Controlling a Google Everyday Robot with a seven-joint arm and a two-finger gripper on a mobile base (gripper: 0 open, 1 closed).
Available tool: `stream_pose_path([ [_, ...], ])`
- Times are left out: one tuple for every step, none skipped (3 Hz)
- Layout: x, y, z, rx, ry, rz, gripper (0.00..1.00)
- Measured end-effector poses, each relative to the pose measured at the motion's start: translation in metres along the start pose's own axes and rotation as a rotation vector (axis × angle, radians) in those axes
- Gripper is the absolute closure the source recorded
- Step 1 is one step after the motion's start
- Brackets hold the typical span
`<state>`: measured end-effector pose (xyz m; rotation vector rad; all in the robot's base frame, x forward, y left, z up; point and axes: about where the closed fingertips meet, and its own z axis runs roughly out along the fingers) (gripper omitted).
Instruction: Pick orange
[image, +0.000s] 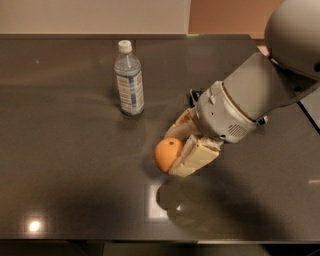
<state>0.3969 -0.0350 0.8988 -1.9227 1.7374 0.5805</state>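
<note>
orange (167, 154) | sm, round, matte, dark stem dot up | gripped btw hand (174, 149) fingers | above table (60, 165), front-ctr

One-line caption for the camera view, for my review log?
Gripper shut on the orange, held above the dark table, right of an upright water bottle.

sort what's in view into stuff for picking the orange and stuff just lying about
for the job:
orange
gripper, closed on the orange, over the middle of the table

just lying about:
water bottle, upright further back
dark packet, mostly hidden behind the arm
</note>
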Motion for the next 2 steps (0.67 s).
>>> stream_pose_path([
  [-0.0072,-0.0294,-0.0569,0.025,-0.036,0.031,1.0],
  [-0.009,-0.0299,-0.0597,0.029,-0.037,0.026,1.0],
])
